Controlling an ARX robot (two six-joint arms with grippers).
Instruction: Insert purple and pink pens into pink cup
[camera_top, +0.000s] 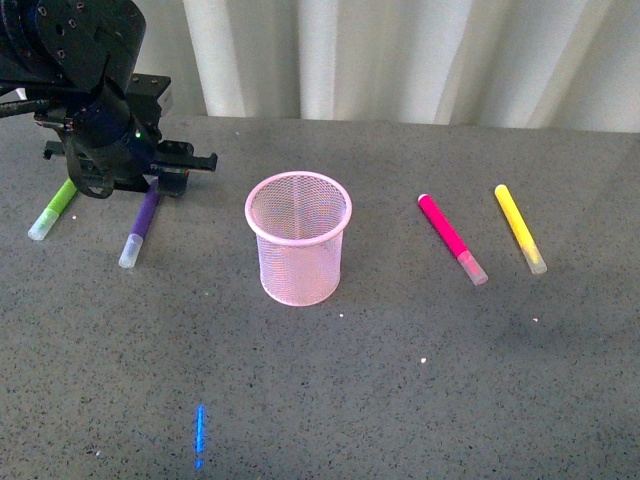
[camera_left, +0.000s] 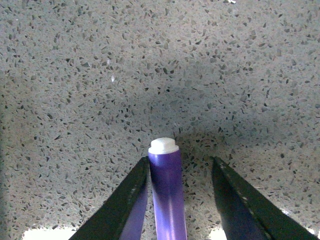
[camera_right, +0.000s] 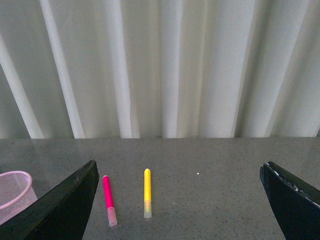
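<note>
The left tool (camera_left: 180, 161) stands spread over the white-plugged end of the purple pen (camera_left: 167, 197). Its dark tapered fingers (camera_left: 125, 202) straddle the smooth, glossy barrel: one lies right against it, the other stands clear with bare stone showing between. The pen lies flat on the speckled grey, stone-look table (camera_top: 400, 380), its translucent pale cap pointing toward the robot, beside a lime-green marker (camera_top: 53, 210) lying at much the same slant further to the left. The pink cup (camera_top: 298, 238), a pale wire-mesh cylinder with a solid rolled rim, stands upright near the middle of the table with no pen inside it. On the right side of the table, well apart from the cup, the pink pen (camera_top: 450, 238) lies flat on its side, its magenta barrel ending in a clear cap nearest the robot. Just beyond it lies a yellow marker (camera_top: 520, 228) of the same stubby round shape. The right tool (camera_right: 179, 165) hangs with its black fingers wide apart and nothing between them, looking across the pink pen and yellow marker toward a pleated white curtain (camera_top: 400, 60) behind the table. A short blue streak (camera_top: 200, 435) marks the table's near edge.
</note>
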